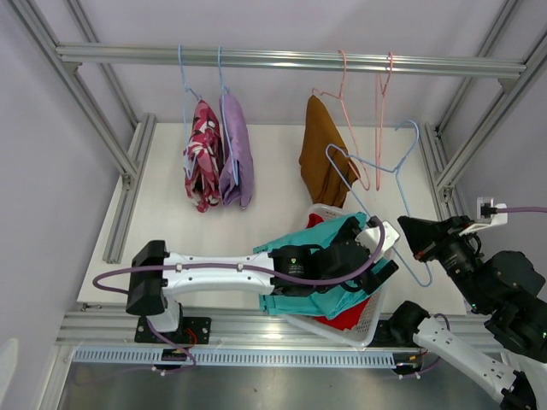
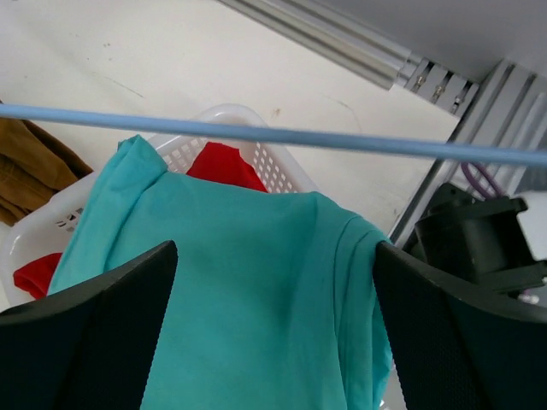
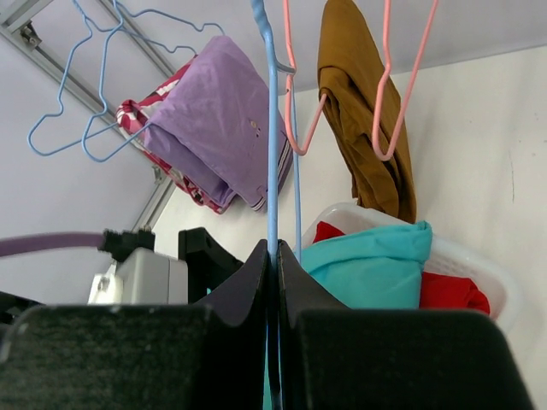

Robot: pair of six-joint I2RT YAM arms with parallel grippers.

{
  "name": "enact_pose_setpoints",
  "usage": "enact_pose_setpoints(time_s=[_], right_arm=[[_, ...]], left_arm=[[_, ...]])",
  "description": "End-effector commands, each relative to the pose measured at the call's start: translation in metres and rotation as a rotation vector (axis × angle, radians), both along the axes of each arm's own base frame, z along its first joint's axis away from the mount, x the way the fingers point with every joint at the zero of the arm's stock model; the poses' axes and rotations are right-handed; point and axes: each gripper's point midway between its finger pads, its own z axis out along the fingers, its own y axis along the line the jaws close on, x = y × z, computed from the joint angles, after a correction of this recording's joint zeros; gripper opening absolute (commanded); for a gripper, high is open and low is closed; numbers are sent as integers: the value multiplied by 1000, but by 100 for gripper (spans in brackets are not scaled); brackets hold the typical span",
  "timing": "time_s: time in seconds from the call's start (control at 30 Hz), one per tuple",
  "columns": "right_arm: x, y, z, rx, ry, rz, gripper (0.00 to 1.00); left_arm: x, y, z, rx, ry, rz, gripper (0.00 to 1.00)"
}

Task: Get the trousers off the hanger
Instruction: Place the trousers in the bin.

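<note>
Over the white counter [image 1: 171,213] the left tool [image 2: 273,290] gapes above teal trousers [image 2: 214,222] lying loose in the basket [image 2: 231,114] — the right tool [image 3: 275,265] clamps the bare hanger [image 3: 272,128] clear of them.

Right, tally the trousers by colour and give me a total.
Red trousers: 1
Teal trousers: 1
Rust-brown trousers: 1
Lilac trousers: 1
Pink-white-black camouflage trousers: 1
Total: 5
</note>
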Motion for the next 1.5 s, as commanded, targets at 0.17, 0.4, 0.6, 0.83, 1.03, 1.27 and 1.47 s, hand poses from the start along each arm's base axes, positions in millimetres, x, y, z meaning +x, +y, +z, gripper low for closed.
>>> enact_pose_setpoints(time_s=[0.17,0.4,0.6,0.83,1.03,1.27,1.47], right_arm=[[-1,-10,17,39,-40,-37,0],[-3,-14,22,57,-49,-40,0],[-6,-14,22,68,-44,-27,0],[-6,-15,15,46,-26,-37,0],[-3,-17,9,26,-14,-51,0],[-3,-19,11,25,-19,-57,0],[-2,-16,14,35,-25,-51,0]], left_arm=[[-16,13,73,-152,-43,-6,99],[-23,40,92,-160,-57,3,99],[-10,60,22,-62,-49,81,99],[18,78,-85,-26,164,207,99],[4,81,-199,159,348,252,99],[-8,87,-211,193,421,264,100],[3,92,-125,124,318,262,99]])
